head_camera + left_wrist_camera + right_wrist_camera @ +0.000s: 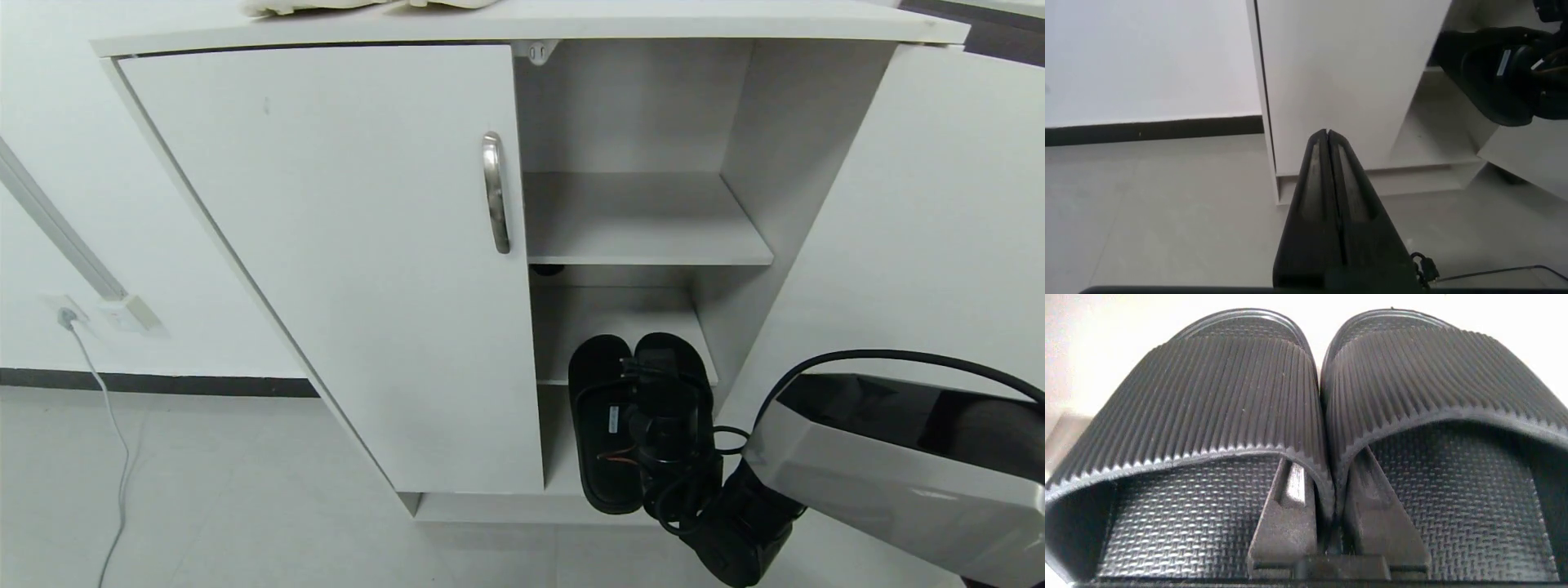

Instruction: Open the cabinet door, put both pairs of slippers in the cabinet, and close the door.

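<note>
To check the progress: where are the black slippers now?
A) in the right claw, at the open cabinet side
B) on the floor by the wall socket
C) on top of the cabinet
A: the right claw is shut on the black slippers before the open cabinet.

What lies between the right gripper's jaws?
The right gripper pinches the touching inner strap edges of the black slippers, one jaw under each strap; the right wrist view shows it.

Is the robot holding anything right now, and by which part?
The right gripper holds the pair of black slippers, one finger under each strap, pinching their inner edges together. The left gripper is shut, empty.
</note>
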Controlling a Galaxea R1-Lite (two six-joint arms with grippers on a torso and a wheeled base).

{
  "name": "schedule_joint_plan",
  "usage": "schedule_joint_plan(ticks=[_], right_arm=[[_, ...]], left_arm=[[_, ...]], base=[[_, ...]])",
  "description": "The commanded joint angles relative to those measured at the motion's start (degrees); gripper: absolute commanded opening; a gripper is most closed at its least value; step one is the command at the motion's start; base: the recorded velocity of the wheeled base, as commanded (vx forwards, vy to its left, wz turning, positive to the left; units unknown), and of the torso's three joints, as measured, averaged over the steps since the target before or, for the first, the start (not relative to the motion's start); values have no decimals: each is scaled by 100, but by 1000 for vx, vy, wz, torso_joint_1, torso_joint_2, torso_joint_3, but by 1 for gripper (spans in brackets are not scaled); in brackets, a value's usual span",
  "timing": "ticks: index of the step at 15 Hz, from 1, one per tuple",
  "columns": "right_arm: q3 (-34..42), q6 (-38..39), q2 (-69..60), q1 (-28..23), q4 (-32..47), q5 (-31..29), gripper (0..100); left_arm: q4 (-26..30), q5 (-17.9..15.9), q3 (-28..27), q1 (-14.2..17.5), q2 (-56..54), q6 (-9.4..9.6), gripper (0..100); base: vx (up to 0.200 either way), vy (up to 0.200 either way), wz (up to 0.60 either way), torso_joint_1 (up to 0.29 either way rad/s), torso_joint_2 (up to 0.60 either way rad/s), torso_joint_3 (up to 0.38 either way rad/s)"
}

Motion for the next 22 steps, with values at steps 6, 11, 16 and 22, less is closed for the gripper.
schedule_joint_plan(ticks=[6, 11, 16, 22], right_arm=[[-145, 37, 105, -27, -48, 44, 0], [-1173, 46, 421, -273, 568, 61, 0], [-2632, 55, 896, -431, 1614, 79, 0], [-3678, 46, 1045, -642, 2554, 413, 0]], left_arm=[[2, 16, 0, 3, 8, 10, 0], [-7, 183, 0, 3, -1, 19, 0], [-7, 218, 0, 3, -1, 36, 0], [-7, 218, 0, 3, -1, 36, 0]], base=[[0, 0, 0, 0, 0, 0], [0, 0, 0, 0, 0, 0], [0, 0, 0, 0, 0, 0], [0, 0, 0, 0, 0, 0]])
